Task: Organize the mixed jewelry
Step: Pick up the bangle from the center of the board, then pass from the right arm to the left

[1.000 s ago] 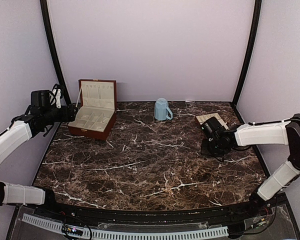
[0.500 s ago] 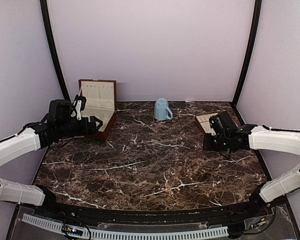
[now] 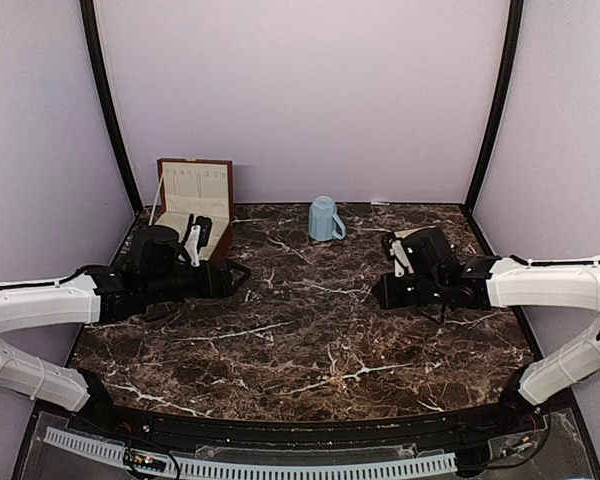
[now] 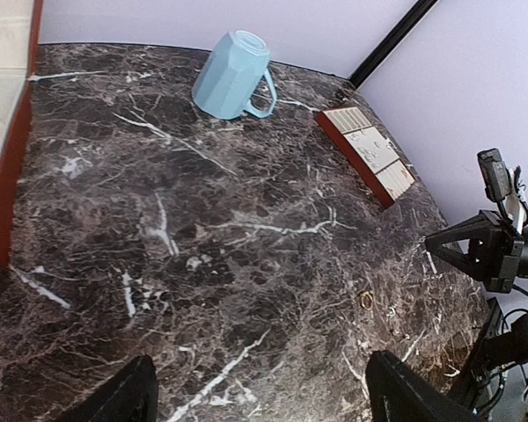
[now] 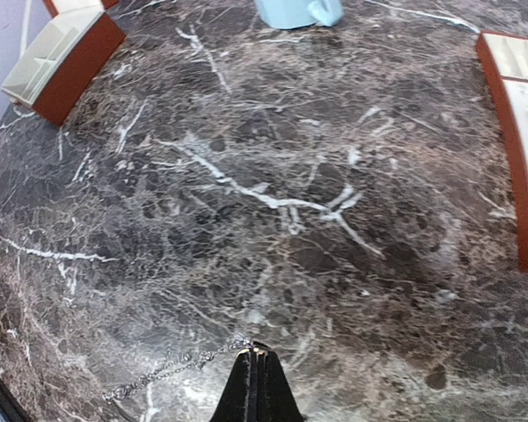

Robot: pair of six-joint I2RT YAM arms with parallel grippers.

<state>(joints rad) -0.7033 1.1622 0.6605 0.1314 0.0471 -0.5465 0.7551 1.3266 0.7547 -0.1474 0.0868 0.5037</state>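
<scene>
**Right gripper (image 5: 256, 362) pressed together, apparently pinching one end of a thin silver chain (image 5: 180, 365).**
The chain trailed low over the table (image 5: 352, 290), right of its centre. In the last second this arm had swung in from the tray (image 5: 503, 149) at the far right corner. The left gripper (image 4: 260, 400), spread wide and empty, had left the box (image 5: 75, 70) at the far left. A transfer towards the box looked underway.

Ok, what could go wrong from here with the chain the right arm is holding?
1. The chain is pinched only at the tips of the shut right gripper; it could slip out, and its thin silvery links would be hard to spot on the white-veined marble table.
2. Its loose end trails sideways and may drag or snag.
3. The open left gripper faces the right one; moving closer risks a bump.
</scene>
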